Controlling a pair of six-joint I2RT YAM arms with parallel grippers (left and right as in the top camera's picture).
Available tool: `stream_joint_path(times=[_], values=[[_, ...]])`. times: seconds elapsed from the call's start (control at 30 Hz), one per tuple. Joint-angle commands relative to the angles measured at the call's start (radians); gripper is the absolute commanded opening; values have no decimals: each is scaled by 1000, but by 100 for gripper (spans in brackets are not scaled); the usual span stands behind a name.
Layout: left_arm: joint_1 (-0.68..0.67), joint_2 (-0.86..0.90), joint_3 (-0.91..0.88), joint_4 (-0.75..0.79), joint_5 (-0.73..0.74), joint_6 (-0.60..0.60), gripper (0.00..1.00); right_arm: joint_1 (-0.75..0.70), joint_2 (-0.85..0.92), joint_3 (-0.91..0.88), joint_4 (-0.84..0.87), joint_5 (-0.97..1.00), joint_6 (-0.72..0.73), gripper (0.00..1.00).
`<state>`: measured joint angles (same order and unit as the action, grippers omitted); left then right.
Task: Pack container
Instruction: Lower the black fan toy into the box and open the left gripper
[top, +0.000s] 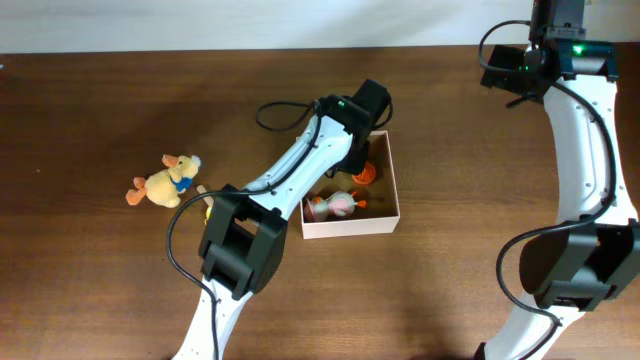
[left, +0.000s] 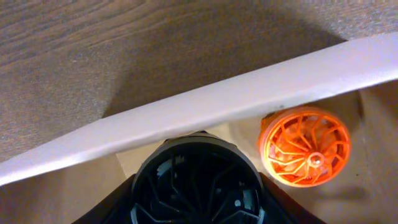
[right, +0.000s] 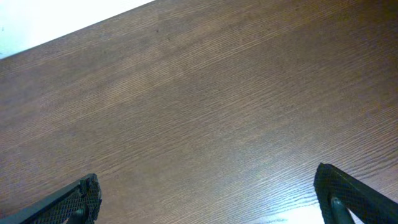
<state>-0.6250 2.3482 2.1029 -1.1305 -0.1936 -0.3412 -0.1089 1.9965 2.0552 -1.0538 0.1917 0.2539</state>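
My left tool sits over the container's far-left corner; I cannot tell its grip. Right tool, spread, hangs well apart above worktop.

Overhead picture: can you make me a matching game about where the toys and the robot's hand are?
Things:
1. yellow duck
2. orange wheel
3. right gripper

Places:
A. inside the container
B. open, over bare table
C. lying on the table, left of the container

Pairs: 1-C, 2-A, 3-B
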Motion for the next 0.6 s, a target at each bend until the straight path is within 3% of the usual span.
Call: stream_joint_path(times=[0.0,0.23,0.37,0.47,0.57], values=[[2,10,-8,16,-15,-2,29,-3,5,11,-1,-1,-4,99],[2,10,-8,18,-13,-3,30,-3,5,11,0,-1,-4,99],[2,10,-8,16,-13,-3,41,-3,5,11,0,-1,-4,99],[2,10,-8,16,-13,-2,56,-3,5,11,0,-1,-4,99],[2,10,-8,16,-13,-3,61,-3,5,11,0,-1,-4,99]])
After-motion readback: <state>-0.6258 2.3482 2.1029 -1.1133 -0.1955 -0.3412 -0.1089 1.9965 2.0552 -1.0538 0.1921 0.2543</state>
